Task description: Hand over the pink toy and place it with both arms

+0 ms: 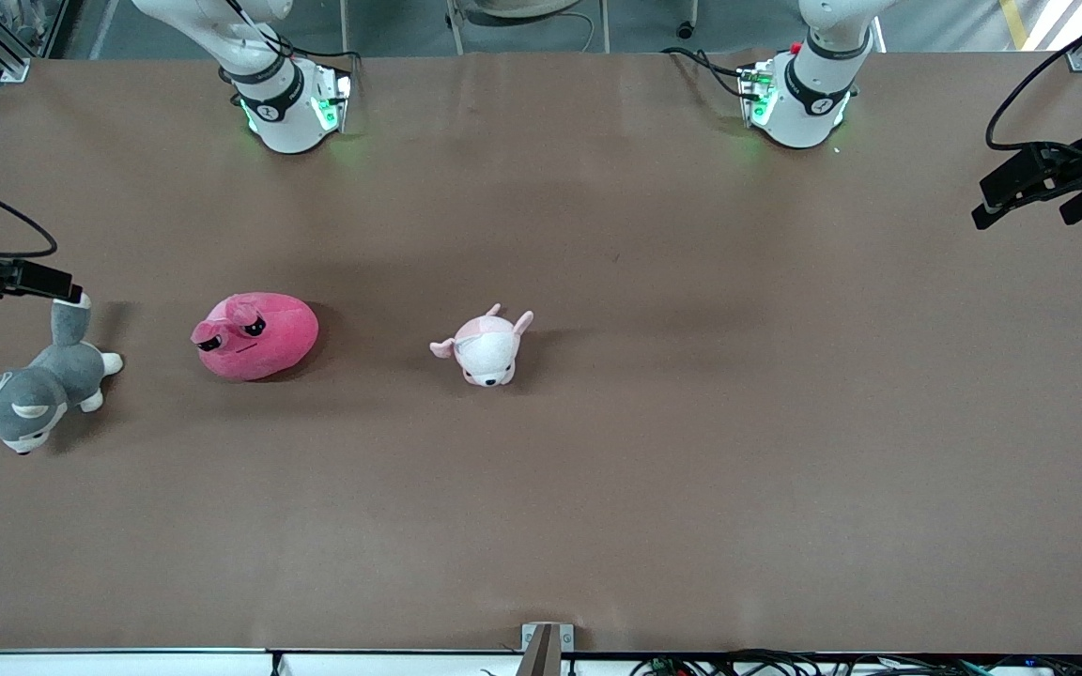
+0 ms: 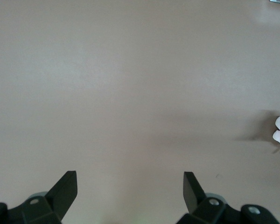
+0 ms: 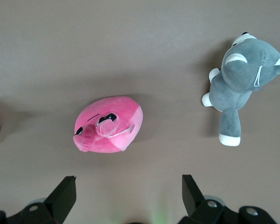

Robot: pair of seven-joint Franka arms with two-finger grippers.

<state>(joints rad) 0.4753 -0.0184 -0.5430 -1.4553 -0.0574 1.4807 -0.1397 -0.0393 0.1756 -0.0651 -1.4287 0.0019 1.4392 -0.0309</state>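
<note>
The pink toy [image 1: 255, 335] is a deep hot-pink rounded plush with black angry eyes. It lies on the brown table toward the right arm's end, and it also shows in the right wrist view [image 3: 108, 124]. My right gripper [image 1: 51, 282] hangs in the air at that end of the table, over the grey plush's tail, apart from the pink toy. Its fingers stand wide open and empty in its wrist view [image 3: 128, 177]. My left gripper [image 1: 1006, 199] is up at the left arm's end of the table, open and empty over bare table [image 2: 129, 173].
A grey-and-white wolf plush [image 1: 34, 388] lies at the right arm's end, beside the pink toy; it also shows in the right wrist view [image 3: 238, 79]. A small pale pink-and-white puppy plush [image 1: 486, 347] lies near the table's middle. Brown table [image 1: 691, 422] spreads around them.
</note>
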